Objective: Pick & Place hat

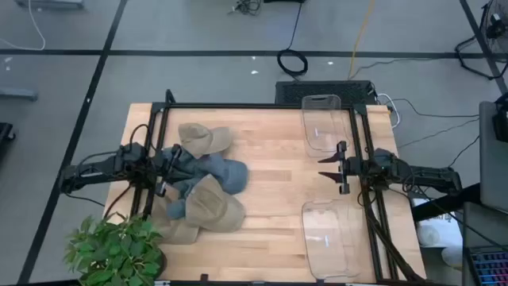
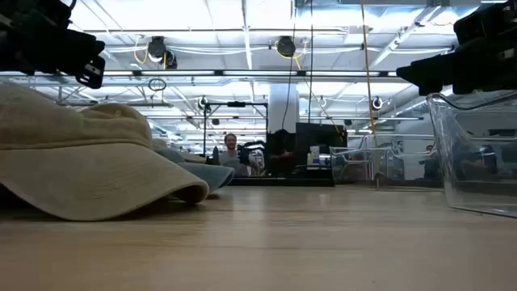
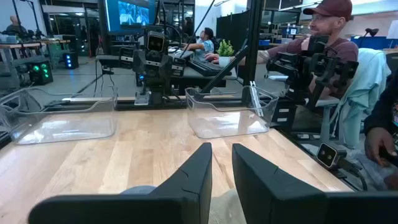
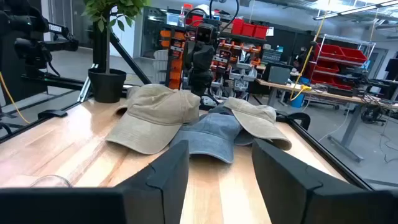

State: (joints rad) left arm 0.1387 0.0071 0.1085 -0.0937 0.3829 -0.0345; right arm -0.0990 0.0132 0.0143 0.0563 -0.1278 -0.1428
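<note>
On the desk (image 1: 270, 167), seen from above, you have a pile of hats at about 9 o'clock. One tan hat (image 1: 203, 139) sits at the far side of the pile, a blue hat (image 1: 222, 171) lies in the middle, and a second tan hat (image 1: 213, 205) lies nearest you. Your left gripper (image 1: 161, 168) hangs over the pile's left edge; its jaws are close together, and you cannot tell if they pinch any cloth. Your right gripper (image 1: 327, 169) waits at 3 o'clock with its jaws apart, holding nothing. It sits between two clear bins, one (image 1: 325, 121) at 1 o'clock and one (image 1: 330, 237) at 5 o'clock. A green plant (image 1: 115, 250) stands at 7 o'clock.

From desk height, a tan hat (image 2: 81, 162) fills the 9 o'clock side and a clear bin (image 2: 477, 153) stands at 3 o'clock.

From your left wrist, the dark fingers (image 3: 186, 180) leave just a thin gap. Both bins lie ahead, and a person in a red cap (image 3: 329, 28) sits beyond the desk.

From your right wrist, the fingers (image 4: 171, 168) stand well apart, with the hat pile (image 4: 199, 121) ahead.
</note>
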